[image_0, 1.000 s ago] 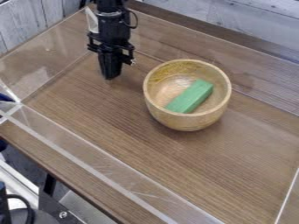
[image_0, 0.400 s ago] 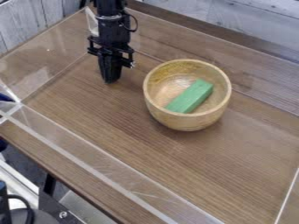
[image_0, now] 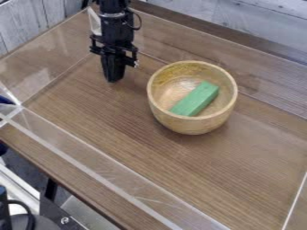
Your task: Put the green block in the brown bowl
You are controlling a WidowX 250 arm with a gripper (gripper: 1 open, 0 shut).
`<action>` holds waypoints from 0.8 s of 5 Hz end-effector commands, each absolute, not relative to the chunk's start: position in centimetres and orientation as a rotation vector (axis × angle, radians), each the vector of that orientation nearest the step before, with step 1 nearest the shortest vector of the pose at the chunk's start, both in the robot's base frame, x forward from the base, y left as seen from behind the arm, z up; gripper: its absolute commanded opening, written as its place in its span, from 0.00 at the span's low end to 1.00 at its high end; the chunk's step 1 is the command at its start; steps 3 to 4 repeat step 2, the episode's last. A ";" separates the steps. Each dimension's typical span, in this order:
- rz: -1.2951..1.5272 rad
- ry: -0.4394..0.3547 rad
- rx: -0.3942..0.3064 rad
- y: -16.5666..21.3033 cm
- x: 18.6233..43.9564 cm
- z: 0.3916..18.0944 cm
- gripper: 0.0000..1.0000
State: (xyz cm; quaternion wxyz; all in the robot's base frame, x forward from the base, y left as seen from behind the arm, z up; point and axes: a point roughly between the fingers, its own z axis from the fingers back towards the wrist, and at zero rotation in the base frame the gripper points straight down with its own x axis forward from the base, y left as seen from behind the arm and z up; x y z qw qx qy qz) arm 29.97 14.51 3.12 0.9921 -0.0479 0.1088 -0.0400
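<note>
brown bowl (image_0: 192, 97): grained wood | green block (image_0: 195, 99): smooth | table (image_0: 144, 153): wood-grain

surface: dark brown wood-grain tabletop (image_0: 144, 153), bordered by low clear plastic walls (image_0: 72, 157). resting directly on it: one round light-brown wooden bowl with thick walls (image_0: 192, 118), right of centre, near the back half of the table.

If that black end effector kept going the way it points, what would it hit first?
Most likely the wooden table: the end effector points steeply down, left of the bowl, with nothing visible beneath it.
</note>
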 end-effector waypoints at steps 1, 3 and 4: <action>-0.094 0.143 -0.051 14.8 31.1 5.8 0.00; -0.098 0.141 -0.054 14.7 31.0 6.0 0.00; -0.098 0.141 -0.054 14.7 31.0 6.0 0.00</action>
